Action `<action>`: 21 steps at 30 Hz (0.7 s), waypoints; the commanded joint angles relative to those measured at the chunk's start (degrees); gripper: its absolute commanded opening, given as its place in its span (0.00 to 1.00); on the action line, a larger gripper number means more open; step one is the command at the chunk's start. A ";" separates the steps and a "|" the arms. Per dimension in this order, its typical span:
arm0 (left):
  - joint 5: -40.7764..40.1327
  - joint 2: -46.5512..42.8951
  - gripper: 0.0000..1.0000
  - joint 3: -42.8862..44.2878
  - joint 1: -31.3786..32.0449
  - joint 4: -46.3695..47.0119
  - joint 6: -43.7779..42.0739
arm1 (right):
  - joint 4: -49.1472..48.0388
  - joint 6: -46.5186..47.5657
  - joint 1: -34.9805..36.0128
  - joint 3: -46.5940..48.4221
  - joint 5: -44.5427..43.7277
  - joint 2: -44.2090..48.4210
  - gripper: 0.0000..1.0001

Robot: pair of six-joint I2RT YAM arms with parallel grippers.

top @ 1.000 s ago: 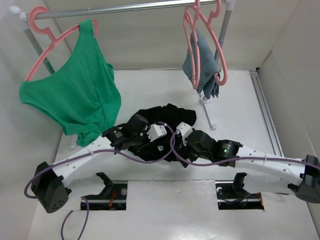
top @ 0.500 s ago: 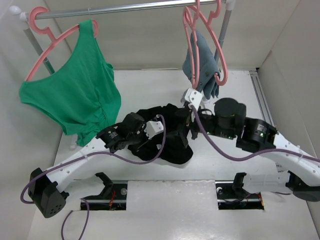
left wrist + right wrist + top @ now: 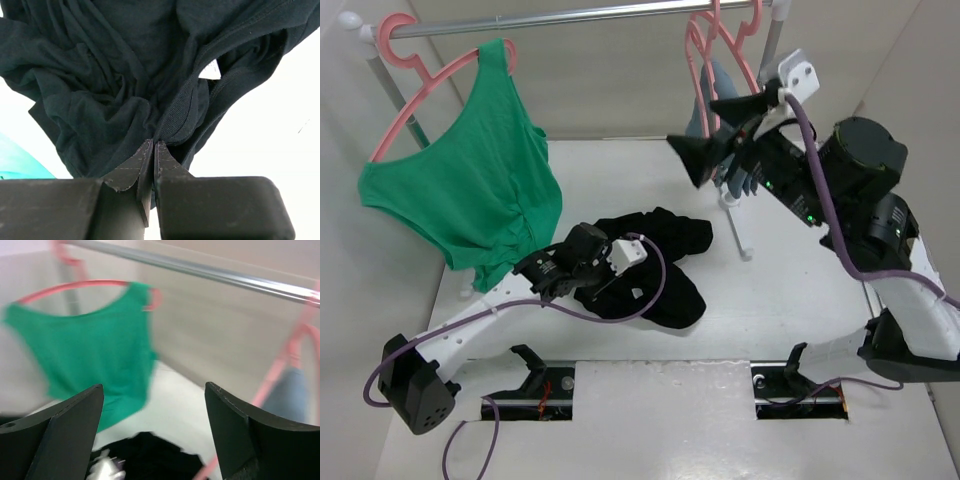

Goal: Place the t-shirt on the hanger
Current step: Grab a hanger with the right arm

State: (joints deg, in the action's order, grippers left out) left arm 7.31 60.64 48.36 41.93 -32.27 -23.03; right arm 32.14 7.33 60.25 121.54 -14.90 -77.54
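- Swinging up and away is the big change: a second ago the right fingers (image 3: 715, 135) were down on the t-shirt (image 3: 665, 275) with the left ones. Now that arm is raised at the far right, by the rail (image 3: 570, 15).
- Right fingers are spread wide with nothing between them. Their wrist view is blurry and shows the green top (image 3: 470, 190) and bits of pink.
- Left fingers (image 3: 152, 150) haven't budged. They're pinched tight on a ribbed fold of the shirt, the neckband by the look of it, right next to the white label.
- The shirt is a crumpled heap on the table (image 3: 790, 300), mid-scene. It's in contact with the left fingers and well apart from the right ones.
- The hanger (image 3: 694, 45) hangs on the rail at far right, just beside the open right fingers and not touched.
- My guess: the right arm is going for the hanger while the left holds the collar ready. The shirt isn't on anything yet, so it's early days.
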 commanded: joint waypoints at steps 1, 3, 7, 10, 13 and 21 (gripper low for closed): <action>0.51 0.00 0.00 3.05 -0.36 0.28 0.35 | 0.03 0.84 -6.26 2.82 -12.44 -4.02 0.86; 0.51 0.00 0.00 3.58 -0.36 0.28 0.35 | 0.03 0.84 -11.44 4.14 -12.44 -6.56 0.84; 0.51 0.00 0.00 3.58 -0.89 0.28 0.35 | 0.64 0.14 -17.35 4.15 -12.63 -9.90 0.84; 1.03 0.00 0.00 3.58 -1.41 0.28 0.87 | 0.64 -0.48 -21.03 4.15 -7.26 -12.89 0.83; 1.04 0.00 0.00 3.58 -1.41 0.28 0.88 | 1.87 -1.00 -22.53 4.15 -4.97 -14.74 0.77; 1.04 -0.52 0.00 3.58 -1.94 0.28 0.88 | 1.87 -2.05 -23.86 0.64 -2.77 -14.23 0.16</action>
State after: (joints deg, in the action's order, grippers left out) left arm 7.51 60.99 49.65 40.38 -32.45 -22.81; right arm 35.44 6.24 36.71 122.87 -19.53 -94.26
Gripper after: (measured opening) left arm 0.007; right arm 0.229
